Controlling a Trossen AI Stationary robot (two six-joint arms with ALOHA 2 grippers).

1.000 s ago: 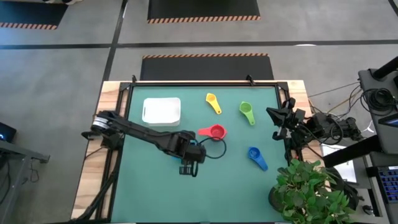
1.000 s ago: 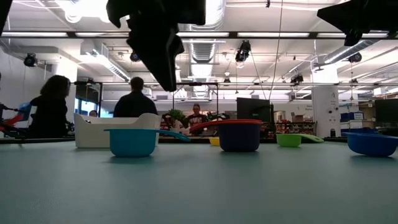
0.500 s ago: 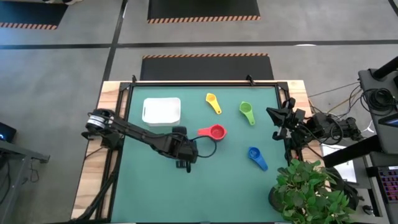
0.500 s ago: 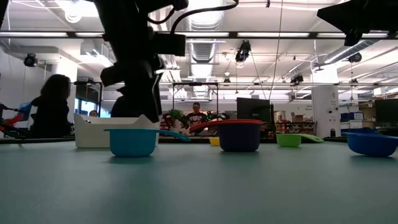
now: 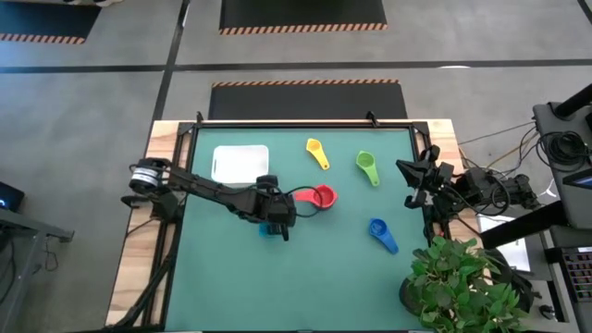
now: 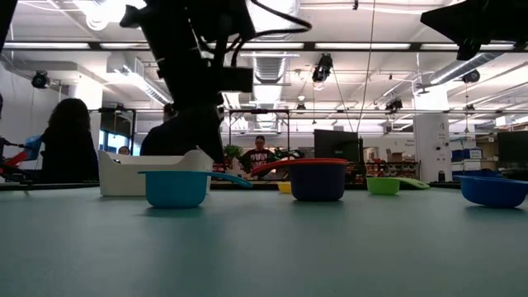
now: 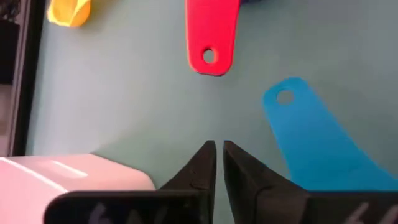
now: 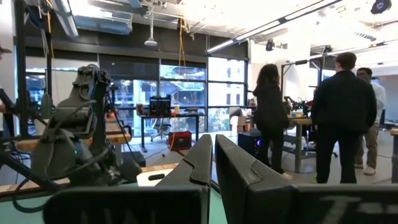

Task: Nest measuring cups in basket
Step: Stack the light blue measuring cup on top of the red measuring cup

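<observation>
My left gripper is shut and low over the green mat. Its tips stand just beside the flat handle of the light blue measuring cup and hold nothing. Ahead of it the red cup sits inside a darker cup, with its handle pointing at my fingers. The white basket rests on the mat at the far left. Yellow, green and blue cups lie apart on the mat. My right gripper is shut and raised at the table's right edge.
A potted plant stands at the near right corner. A black cable loops from my left wrist over the mat beside the red cup. Bare mat lies toward the near edge. People stand in the room beyond the table.
My left gripper has come down and drawn back toward the table's far edge. It now stands low beside the light blue cup, tipped more steeply downward. The cups and basket have stayed where they were.
</observation>
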